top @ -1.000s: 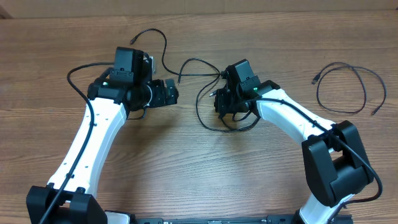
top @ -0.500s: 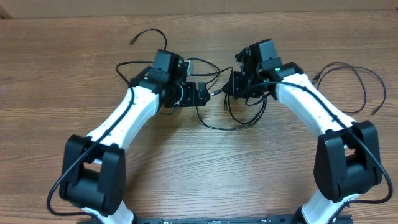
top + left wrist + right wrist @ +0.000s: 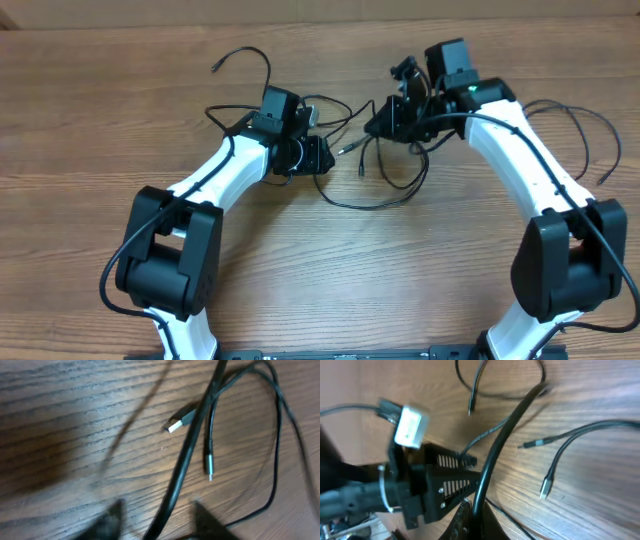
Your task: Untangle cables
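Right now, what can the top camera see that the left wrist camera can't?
Only the overhead view shows the left arm, the right arm and a separate cable loop lying far right. Only the left wrist view shows the left gripper up close, open, with a black cord running between its fingers. Both show the tangled cables, a silver plug and the wooden table.
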Robot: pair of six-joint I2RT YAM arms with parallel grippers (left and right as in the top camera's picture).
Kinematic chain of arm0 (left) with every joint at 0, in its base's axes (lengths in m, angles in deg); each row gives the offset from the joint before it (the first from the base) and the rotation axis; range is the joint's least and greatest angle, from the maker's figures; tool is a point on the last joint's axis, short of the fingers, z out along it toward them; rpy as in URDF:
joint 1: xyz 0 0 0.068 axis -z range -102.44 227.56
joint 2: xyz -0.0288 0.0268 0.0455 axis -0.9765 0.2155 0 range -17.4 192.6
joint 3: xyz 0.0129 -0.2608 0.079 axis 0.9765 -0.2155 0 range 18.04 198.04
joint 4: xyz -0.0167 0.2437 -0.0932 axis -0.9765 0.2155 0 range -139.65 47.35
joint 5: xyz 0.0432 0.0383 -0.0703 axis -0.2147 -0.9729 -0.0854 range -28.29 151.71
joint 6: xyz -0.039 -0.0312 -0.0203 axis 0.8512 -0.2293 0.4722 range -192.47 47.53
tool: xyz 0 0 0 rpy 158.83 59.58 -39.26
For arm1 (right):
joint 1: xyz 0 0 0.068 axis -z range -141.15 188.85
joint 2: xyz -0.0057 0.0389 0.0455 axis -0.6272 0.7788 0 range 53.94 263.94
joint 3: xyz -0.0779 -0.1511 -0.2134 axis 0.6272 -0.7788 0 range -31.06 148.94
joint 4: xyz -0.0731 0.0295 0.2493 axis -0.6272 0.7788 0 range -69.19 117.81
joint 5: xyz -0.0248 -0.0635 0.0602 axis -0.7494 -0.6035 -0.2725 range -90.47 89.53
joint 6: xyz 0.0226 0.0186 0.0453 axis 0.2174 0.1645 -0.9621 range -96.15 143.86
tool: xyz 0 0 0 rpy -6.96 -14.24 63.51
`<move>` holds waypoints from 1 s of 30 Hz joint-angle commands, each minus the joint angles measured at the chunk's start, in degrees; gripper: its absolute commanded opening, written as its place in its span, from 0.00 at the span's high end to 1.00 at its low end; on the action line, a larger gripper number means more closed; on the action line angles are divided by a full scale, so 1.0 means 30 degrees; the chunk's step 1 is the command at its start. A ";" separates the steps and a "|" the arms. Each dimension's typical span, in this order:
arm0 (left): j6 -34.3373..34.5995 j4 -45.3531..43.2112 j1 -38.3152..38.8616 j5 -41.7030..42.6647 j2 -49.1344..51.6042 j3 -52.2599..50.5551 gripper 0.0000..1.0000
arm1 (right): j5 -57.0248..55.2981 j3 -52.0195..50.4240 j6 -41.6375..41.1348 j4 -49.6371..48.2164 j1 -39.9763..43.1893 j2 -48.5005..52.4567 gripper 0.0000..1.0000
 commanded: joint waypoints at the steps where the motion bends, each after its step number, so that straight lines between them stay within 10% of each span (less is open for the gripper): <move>1: -0.0117 0.0219 -0.0007 0.0138 0.0364 -0.0080 0.87 | -0.1421 0.1698 0.0663 0.0809 0.0597 -0.0022 0.96; 15: -0.3665 0.6346 -0.6003 -0.2018 -0.2790 0.0692 0.96 | -1.2466 1.2655 0.0204 0.8837 0.6360 -0.0022 0.96; 30: -0.3716 0.7482 -0.8153 -0.1202 -0.4699 0.0685 0.96 | -1.1941 1.5599 -0.1596 0.8561 1.0346 -0.0022 0.96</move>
